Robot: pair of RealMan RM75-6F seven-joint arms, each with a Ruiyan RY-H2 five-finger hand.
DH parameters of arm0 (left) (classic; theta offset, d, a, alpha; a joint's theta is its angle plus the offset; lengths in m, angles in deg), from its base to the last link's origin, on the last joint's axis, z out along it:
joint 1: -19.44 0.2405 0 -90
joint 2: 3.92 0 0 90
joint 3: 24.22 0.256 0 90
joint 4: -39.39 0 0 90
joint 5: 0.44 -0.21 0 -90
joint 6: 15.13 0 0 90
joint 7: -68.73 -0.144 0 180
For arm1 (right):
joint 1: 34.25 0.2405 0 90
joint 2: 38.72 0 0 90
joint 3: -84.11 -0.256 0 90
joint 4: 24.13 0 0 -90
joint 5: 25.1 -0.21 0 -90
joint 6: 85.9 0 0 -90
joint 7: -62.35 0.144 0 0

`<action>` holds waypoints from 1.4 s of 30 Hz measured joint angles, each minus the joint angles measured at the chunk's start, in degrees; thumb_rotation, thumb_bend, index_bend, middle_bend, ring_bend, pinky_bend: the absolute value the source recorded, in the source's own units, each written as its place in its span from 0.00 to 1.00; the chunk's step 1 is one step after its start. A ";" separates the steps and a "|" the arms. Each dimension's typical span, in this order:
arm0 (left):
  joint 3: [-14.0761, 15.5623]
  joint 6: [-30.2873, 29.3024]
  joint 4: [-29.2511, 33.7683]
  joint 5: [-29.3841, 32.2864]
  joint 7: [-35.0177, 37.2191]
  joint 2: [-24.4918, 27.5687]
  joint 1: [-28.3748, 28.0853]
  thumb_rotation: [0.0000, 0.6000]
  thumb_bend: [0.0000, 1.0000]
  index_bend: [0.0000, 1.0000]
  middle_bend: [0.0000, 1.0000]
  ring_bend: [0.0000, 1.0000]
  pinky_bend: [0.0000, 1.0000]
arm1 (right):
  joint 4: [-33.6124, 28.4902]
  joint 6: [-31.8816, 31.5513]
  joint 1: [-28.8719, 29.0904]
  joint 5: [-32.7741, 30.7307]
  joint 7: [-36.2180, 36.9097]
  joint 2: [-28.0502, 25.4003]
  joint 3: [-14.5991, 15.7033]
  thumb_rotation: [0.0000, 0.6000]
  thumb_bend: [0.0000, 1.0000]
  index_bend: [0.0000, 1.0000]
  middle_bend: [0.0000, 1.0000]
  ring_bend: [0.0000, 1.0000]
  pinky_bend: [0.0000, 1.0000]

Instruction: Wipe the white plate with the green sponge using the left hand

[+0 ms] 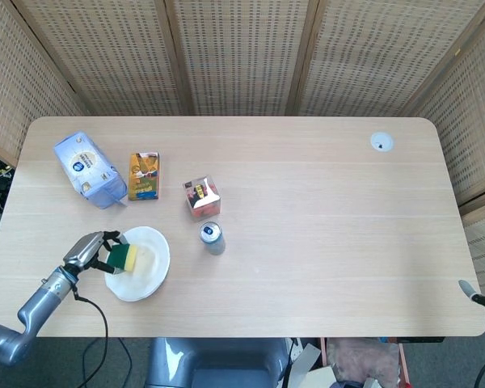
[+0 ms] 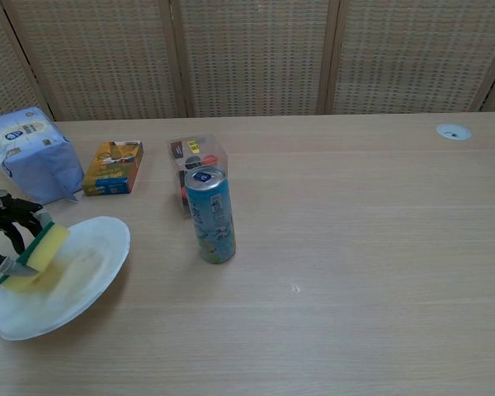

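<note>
The left robot hand (image 2: 4,235) grips the green-and-yellow rectangular sponge (image 2: 40,252), fingers wrapped round it, pressing it onto the tilted round white plate (image 2: 82,272).

My left hand (image 2: 7,235) is cut off by the chest view's left edge, and the green sponge (image 2: 40,252) hides part of my fingers. My right hand is barely a sliver at the head view's right edge; its grip is unreadable.

left arm: enters from the lower left corner of the head view, angled up and right | left hand (image 1: 91,252): low at the left, dark fingers (image 2: 8,216) curled, gripping | right hand: only a dark tip at the lower right edge, state unclear
</note>
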State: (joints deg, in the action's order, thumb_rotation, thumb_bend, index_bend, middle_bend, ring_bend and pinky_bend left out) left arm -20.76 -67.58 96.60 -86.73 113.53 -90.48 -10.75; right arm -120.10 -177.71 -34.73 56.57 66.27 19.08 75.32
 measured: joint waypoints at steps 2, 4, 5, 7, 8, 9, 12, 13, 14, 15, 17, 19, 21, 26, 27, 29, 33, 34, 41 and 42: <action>-0.10 -1.68 0.41 -0.65 0.24 0.46 0.15 1.00 0.04 0.47 0.44 0.31 0.40 | 0.01 -0.20 -0.11 0.09 0.22 -0.04 0.02 1.00 0.00 0.00 0.00 0.00 0.00; -0.24 -4.16 1.29 -1.55 0.29 1.30 0.37 1.00 0.04 0.47 0.44 0.31 0.40 | -0.01 -0.38 -0.22 0.22 0.38 -0.10 0.06 1.00 0.00 0.00 0.00 0.00 0.00; -0.29 -5.24 1.88 -1.95 0.23 1.76 0.47 1.00 0.04 0.47 0.44 0.31 0.40 | -0.01 -0.40 -0.25 0.24 0.43 -0.12 0.07 1.00 0.00 0.00 0.00 0.00 0.00; -0.35 -6.95 3.59 -2.67 -0.01 2.79 0.67 1.00 0.04 0.47 0.44 0.31 0.40 | -0.02 -0.38 -0.26 0.29 0.62 -0.18 0.10 1.00 0.00 0.00 0.00 0.00 0.00; -0.35 -7.25 4.33 -2.90 -0.13 3.17 0.74 1.00 0.04 0.47 0.44 0.31 0.40 | 0.00 -0.34 -0.25 0.28 0.65 -0.21 0.10 1.00 0.00 0.00 0.00 0.00 0.00; -0.31 -7.44 5.24 -3.15 -0.37 3.60 0.80 1.00 0.04 0.47 0.44 0.31 0.40 | 0.03 -0.30 -0.24 0.27 0.66 -0.22 0.10 1.00 0.00 0.00 0.00 0.00 0.00; 0.14 -7.03 6.22 -3.46 -1.62 3.94 0.82 1.00 0.04 0.47 0.44 0.31 0.40 | 0.04 -0.35 -0.25 0.36 0.84 -0.28 0.11 1.00 0.00 0.00 0.00 0.00 0.00; 0.32 -6.57 6.34 -3.43 -1.94 3.87 0.83 1.00 0.04 0.47 0.44 0.31 0.40 | 0.04 -0.40 -0.28 0.38 0.94 -0.32 0.11 1.00 0.00 0.00 0.00 0.00 0.00; 0.53 -6.06 6.42 -3.36 -2.09 3.77 0.85 1.00 0.04 0.47 0.44 0.31 0.40 | 0.03 -0.41 -0.30 0.39 1.04 -0.35 0.12 1.00 0.00 0.00 0.00 0.00 0.00; 0.84 -5.41 6.45 -3.23 -2.08 3.60 0.92 1.00 0.04 0.47 0.44 0.31 0.40 | 0.02 -0.40 -0.32 0.40 1.15 -0.39 0.13 1.00 0.00 0.00 0.00 0.00 0.00; 1.16 -4.56 6.14 -2.84 -1.76 3.16 1.09 1.00 0.04 0.47 0.44 0.31 0.40 | 0.05 -0.37 -0.36 0.35 1.50 -0.50 0.12 1.00 0.00 0.00 0.00 0.00 0.00; 1.24 -3.81 5.08 -2.22 -1.34 2.42 1.23 1.00 0.04 0.47 0.44 0.31 0.40 | 0.16 -0.30 -0.37 0.13 1.82 -0.60 0.04 1.00 0.00 0.00 0.00 0.00 0.00; 1.26 -2.73 3.85 -1.59 -0.79 1.62 1.29 1.00 0.04 0.47 0.44 0.31 0.40 | 0.23 -0.24 -0.38 0.02 1.99 -0.64 -0.02 1.00 0.00 0.00 0.00 0.00 0.00; 0.98 -0.88 1.35 -0.43 -0.68 0.26 1.15 1.00 0.04 0.47 0.44 0.31 0.40 | 0.28 -0.26 -0.38 -0.15 2.21 -0.70 -0.16 1.00 0.00 0.00 0.00 0.00 0.00; 0.89 -0.27 0.73 -0.15 -0.73 -0.15 1.08 1.00 0.04 0.47 0.44 0.31 0.40 | 0.27 -0.25 -0.37 -0.18 2.20 -0.70 -0.18 1.00 0.00 0.00 0.00 0.00 0.00; 0.88 0.63 -0.04 0.04 -0.83 -0.70 0.89 1.00 0.04 0.47 0.44 0.31 0.40 | 0.32 -0.12 -0.33 -0.36 2.16 -0.69 -0.22 1.00 0.00 0.00 0.00 0.00 0.00; 0.95 1.98 -1.73 0.12 -1.00 -2.21 0.49 1.00 0.04 0.47 0.44 0.31 0.40 | 0.39 -0.03 -0.29 -0.49 2.07 -0.64 -0.26 1.00 0.00 0.00 0.00 0.00 0.00; 0.96 1.99 -1.90 0.08 -0.94 -2.33 0.47 1.00 0.04 0.47 0.44 0.31 0.40 | 0.41 -0.02 -0.28 -0.52 2.06 -0.63 -0.28 1.00 0.00 0.00 0.00 0.00 0.00; 0.54 -0.58 -1.55 -0.60 0.05 -1.94 0.77 1.00 0.04 0.47 0.44 0.31 0.40 | 0.43 -0.11 -0.34 -0.56 2.15 -0.66 -0.31 1.00 0.00 0.00 0.00 0.00 0.00; 0.41 -1.40 -1.18 -0.80 0.34 -1.65 0.86 1.00 0.04 0.47 0.44 0.31 0.40 | 0.42 -0.16 -0.37 -0.55 2.18 -0.67 -0.31 1.00 0.00 0.00 0.00 0.00 0.00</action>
State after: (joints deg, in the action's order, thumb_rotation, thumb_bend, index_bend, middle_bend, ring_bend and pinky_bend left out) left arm -20.35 -68.98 95.42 -87.53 113.87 -92.13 -9.89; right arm -119.68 -177.87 -35.11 56.03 68.45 18.42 75.02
